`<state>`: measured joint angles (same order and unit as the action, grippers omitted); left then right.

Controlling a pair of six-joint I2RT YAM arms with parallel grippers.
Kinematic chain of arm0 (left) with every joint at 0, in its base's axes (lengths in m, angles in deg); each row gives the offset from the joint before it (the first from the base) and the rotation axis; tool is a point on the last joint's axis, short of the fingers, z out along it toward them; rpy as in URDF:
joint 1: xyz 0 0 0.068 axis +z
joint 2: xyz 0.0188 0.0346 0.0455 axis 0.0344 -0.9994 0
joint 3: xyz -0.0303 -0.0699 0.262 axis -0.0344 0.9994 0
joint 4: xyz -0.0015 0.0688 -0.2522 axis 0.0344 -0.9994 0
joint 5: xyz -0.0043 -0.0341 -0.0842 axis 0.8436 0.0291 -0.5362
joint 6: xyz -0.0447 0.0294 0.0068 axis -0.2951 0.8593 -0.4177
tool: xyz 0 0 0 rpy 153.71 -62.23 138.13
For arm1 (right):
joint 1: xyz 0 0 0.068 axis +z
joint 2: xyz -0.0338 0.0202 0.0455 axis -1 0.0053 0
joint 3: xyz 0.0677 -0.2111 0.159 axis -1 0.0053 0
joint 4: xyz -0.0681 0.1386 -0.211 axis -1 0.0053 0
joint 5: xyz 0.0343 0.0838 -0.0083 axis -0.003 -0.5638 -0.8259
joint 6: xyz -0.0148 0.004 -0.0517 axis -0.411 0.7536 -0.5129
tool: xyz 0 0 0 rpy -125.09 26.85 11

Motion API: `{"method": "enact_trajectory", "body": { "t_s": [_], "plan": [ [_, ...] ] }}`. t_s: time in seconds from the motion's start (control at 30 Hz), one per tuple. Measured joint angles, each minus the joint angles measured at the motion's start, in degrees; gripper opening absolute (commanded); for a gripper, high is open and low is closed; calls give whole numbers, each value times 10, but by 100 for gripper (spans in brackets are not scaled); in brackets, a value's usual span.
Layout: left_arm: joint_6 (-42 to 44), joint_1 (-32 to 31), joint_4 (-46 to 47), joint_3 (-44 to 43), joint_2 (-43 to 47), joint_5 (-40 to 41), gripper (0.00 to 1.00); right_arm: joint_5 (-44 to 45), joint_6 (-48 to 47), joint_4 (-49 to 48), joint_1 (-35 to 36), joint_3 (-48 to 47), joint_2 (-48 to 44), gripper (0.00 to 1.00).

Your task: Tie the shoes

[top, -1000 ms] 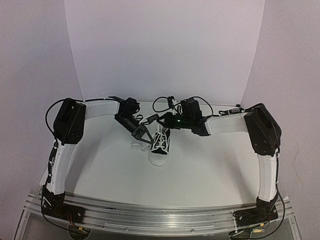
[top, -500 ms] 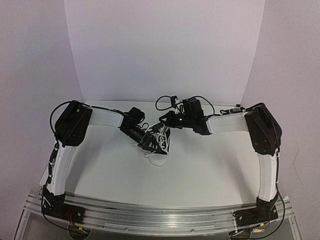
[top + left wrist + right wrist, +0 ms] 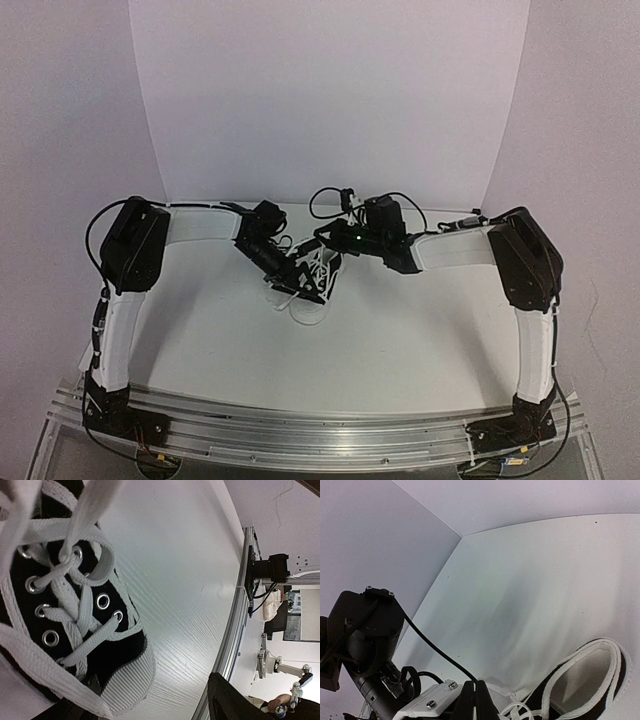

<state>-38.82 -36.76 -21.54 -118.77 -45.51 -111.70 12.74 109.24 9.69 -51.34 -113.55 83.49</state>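
Top view: find the left end effector [image 3: 303,287] directly above the sneaker [image 3: 312,314] on the bench [image 3: 420,330]. The right end effector [image 3: 325,245] sits just behind the sneaker's heel end, beside the laces [image 3: 322,268].

Left wrist view: the left end effector [image 3: 150,707] has its jaws wide apart and clamps nothing. The sneaker [image 3: 65,605] lies beneath it, toward one finger, with the laces [image 3: 35,655] crossing its eyelets.

Right wrist view: the right end effector [image 3: 475,702] is fully closed. It appears to pinch a lace. The sneaker's [image 3: 580,675] heel opening lies just beside its tips.
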Motion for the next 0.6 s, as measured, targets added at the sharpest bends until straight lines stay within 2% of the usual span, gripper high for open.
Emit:
{"method": "enact_trajectory", "body": {
  "t_s": [0.17,0.33,0.5,0.6],
  "plan": [
    [25,23,-41,-14,11,26,73,-1,9,-3,4,1,0,0],
    [49,46,-36,-38,21,15,73,-3,16,7,9,5,0,0],
    [52,47,-14,-57,32,-1,66,-9,24,9,14,5,0,0],
    [36,48,41,-65,32,4,61,-9,32,9,16,5,0,0]
  ]
}}
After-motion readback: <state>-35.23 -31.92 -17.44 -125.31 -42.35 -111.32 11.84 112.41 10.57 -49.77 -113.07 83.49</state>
